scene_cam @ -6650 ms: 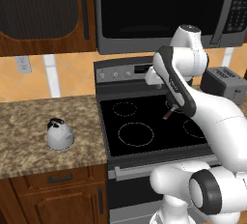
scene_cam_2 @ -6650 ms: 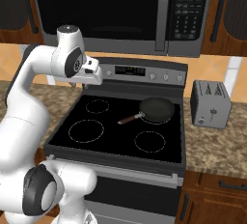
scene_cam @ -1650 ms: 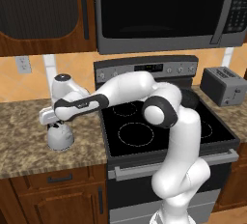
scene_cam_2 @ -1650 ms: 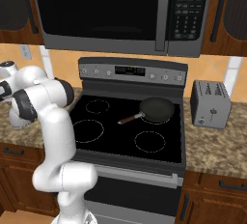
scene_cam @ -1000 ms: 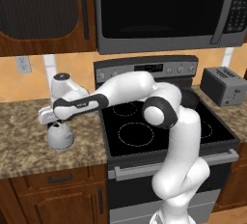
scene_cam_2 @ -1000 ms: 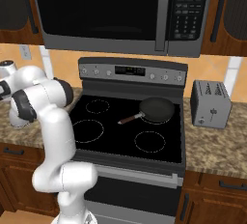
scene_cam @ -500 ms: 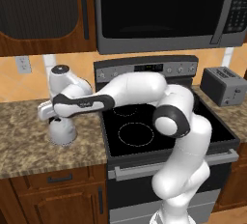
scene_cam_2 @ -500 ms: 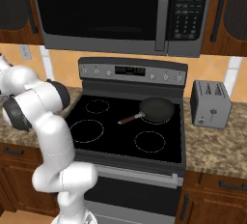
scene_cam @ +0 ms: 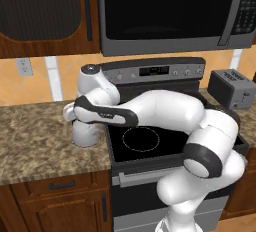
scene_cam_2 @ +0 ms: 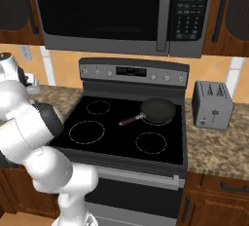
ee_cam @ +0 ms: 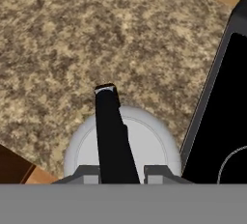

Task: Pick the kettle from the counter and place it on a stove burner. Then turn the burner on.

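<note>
The kettle [scene_cam: 86,135] is a silver-grey dome near the right end of the counter [scene_cam: 35,141], close to the cooktop's left edge. In the hand view I look straight down on the kettle [ee_cam: 144,146]. Its black arched handle [ee_cam: 110,126] runs up between my fingertips, and my gripper [ee_cam: 121,174] is shut on it. Speckled granite counter [ee_cam: 72,39] lies below. The stove burner [scene_cam: 141,139], the largest white ring, lies just right of the kettle. From the other side the stove burner [scene_cam_2: 87,131] is at the front left of the black glass.
A black frying pan [scene_cam_2: 158,110] sits on the back right ring, handle pointing left. A grey toaster [scene_cam_2: 212,104] stands on the slab right of the stove. Knobs line the stove's back panel [scene_cam_2: 131,72], under the microwave [scene_cam_2: 116,15].
The gripper has carried the kettle to the right, towards the cooktop, and a little upward. The arm has swung with it; pan and toaster have not moved.
</note>
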Controlling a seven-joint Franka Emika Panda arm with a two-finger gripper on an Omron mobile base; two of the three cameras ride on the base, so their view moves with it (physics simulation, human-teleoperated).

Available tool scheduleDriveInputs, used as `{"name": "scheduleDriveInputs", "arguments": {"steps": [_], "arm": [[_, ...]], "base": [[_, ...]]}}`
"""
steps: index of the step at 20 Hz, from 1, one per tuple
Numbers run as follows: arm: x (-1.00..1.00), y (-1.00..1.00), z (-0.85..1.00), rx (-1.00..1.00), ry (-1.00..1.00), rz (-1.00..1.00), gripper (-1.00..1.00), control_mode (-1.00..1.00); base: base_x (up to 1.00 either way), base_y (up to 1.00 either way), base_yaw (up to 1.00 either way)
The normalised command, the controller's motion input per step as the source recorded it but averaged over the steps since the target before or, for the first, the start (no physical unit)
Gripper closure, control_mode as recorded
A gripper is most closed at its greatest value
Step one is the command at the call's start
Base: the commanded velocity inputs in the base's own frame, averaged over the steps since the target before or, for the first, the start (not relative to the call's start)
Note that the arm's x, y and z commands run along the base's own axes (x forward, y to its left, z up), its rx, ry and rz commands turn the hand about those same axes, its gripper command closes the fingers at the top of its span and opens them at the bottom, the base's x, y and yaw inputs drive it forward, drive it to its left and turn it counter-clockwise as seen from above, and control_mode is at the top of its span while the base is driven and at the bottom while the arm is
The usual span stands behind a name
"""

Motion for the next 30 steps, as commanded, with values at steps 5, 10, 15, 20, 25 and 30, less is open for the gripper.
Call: {"name": "scheduleDriveInputs", "arguments": {"steps": [5, 10, 15, 20, 25, 30], "arm": [[-0.15, -1.0, 0.25, 0.04, 0.0, 0.0, 1.0, -1.0], [-0.05, -0.95, 0.17, 0.0, 0.0, 0.0, 1.0, -1.0], [-0.03, -0.9, 0.01, 0.0, 0.05, 0.0, 1.0, -1.0], [0.0, -0.65, 0.0, -0.01, 0.09, 0.0, 1.0, -1.0], [0.02, -0.28, 0.0, -0.08, 0.13, 0.0, 1.0, -1.0], [0.03, -0.24, 0.0, -0.12, 0.06, 0.0, 1.0, -1.0]], "base": [[0.0, 0.0, 0.0], [0.0, 0.0, 0.0], [0.0, 0.0, 0.0], [0.0, 0.0, 0.0], [0.0, 0.0, 0.0], [0.0, 0.0, 0.0]]}}
